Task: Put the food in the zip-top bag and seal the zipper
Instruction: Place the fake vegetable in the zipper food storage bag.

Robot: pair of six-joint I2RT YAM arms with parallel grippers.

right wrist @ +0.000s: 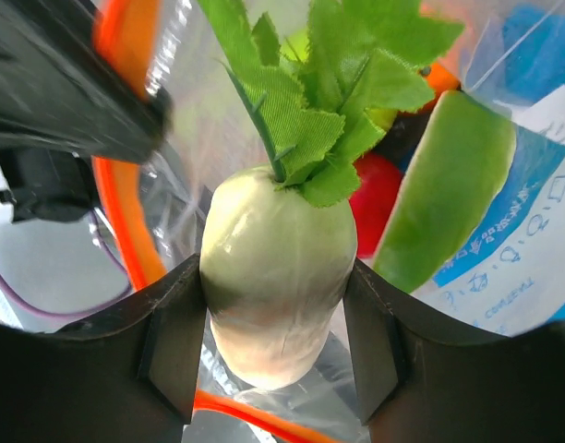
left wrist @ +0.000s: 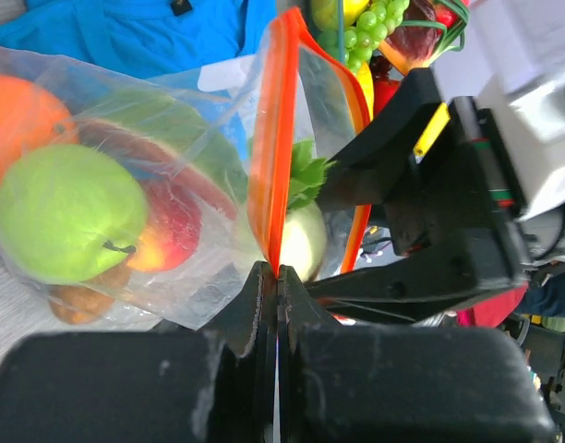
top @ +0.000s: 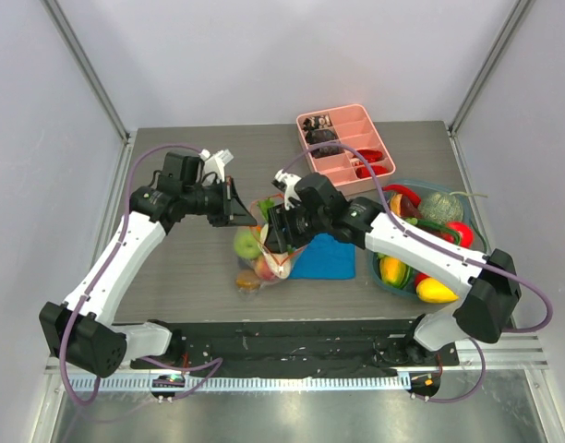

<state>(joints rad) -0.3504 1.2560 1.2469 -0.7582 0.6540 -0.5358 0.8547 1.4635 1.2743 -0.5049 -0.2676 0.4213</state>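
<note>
The clear zip-top bag (top: 262, 254) lies mid-table, holding a green apple (left wrist: 66, 212), an orange (left wrist: 24, 115) and red pieces. My left gripper (left wrist: 278, 272) is shut on the bag's orange-red zipper (left wrist: 269, 157) rim and holds the mouth open. My right gripper (right wrist: 275, 323) is shut on a white radish (right wrist: 275, 286) with green leaves (right wrist: 319, 83), inside the bag's mouth, the zipper rim (right wrist: 126, 221) around it. The radish also shows in the left wrist view (left wrist: 301, 242). In the top view the two grippers, left (top: 246, 214) and right (top: 281, 231), meet over the bag.
A blue folded cloth (top: 324, 258) lies under and right of the bag. A pink divided tray (top: 349, 148) stands at the back. A container (top: 382, 281) at the right holds more food: grapes, yellow and red pieces.
</note>
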